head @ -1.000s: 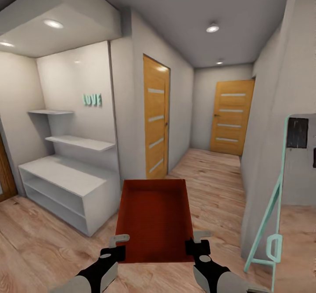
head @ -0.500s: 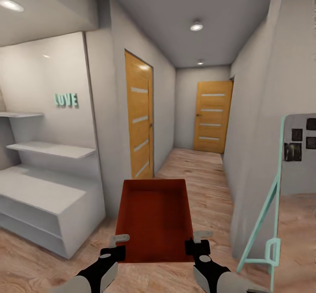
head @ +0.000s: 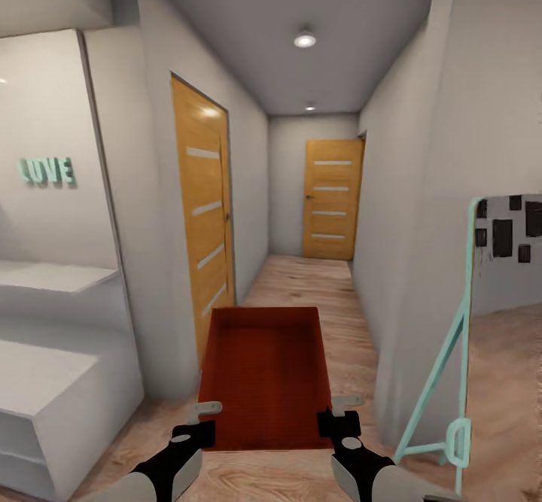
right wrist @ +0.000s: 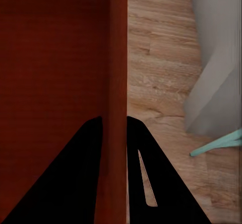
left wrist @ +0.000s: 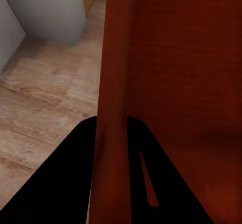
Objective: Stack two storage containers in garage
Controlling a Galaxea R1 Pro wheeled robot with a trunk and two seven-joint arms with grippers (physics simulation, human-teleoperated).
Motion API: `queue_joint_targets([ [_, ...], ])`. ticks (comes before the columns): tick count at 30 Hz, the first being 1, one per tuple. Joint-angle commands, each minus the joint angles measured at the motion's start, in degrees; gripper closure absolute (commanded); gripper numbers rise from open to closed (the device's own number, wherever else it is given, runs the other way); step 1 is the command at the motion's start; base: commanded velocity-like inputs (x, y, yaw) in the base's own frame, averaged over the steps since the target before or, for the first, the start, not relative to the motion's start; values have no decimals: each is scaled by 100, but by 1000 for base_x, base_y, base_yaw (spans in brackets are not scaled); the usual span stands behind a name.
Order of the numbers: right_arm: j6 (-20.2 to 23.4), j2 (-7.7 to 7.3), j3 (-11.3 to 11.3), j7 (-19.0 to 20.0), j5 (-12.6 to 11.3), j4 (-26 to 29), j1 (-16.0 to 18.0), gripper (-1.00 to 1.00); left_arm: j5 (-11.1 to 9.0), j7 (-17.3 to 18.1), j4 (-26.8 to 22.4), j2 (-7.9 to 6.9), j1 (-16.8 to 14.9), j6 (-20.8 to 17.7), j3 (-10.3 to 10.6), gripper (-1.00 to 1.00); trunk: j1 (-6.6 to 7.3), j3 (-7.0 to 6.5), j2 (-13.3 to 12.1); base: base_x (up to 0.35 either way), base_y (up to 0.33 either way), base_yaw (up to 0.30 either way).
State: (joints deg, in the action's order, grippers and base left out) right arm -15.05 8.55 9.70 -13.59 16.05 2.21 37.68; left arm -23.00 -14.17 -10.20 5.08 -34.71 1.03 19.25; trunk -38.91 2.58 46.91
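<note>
Two grippers, left gripper (head: 203,421) and right gripper (head: 337,415), clamp the rectangular, low-walled red-orange storage container's (head: 265,370) side walls.

A narrow hallway with light wood plank flooring (head: 316,291) runs ahead under two round ceiling lights (head: 305,39). An orange door (head: 202,216) with pale horizontal slats stands in the near wall, a second like it (head: 331,199) at the far end. Mint letters spelling LOVE (head: 47,171) hang above white shelving (head: 53,336). A mint-framed mirror (head: 459,336) leans opposite.
</note>
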Motion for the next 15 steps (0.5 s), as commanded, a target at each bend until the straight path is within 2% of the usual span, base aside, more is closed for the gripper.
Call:
queue_joint_targets([
  [1,-15,1,261,-30,109,7,11,100,-83,-58,0,-16,-1,3,35,100,-5,9,8,321,90,-282],
  [8,-15,6,261,-30,109,7,11,100,-85,-59,0,-16,-1,7,37,100,-5,9,8,321,89,-258],
  [15,-12,6,262,-30,107,7,11,100,-83,-53,0,-16,-1,10,35,100,-5,9,8,321,88,-40],
])
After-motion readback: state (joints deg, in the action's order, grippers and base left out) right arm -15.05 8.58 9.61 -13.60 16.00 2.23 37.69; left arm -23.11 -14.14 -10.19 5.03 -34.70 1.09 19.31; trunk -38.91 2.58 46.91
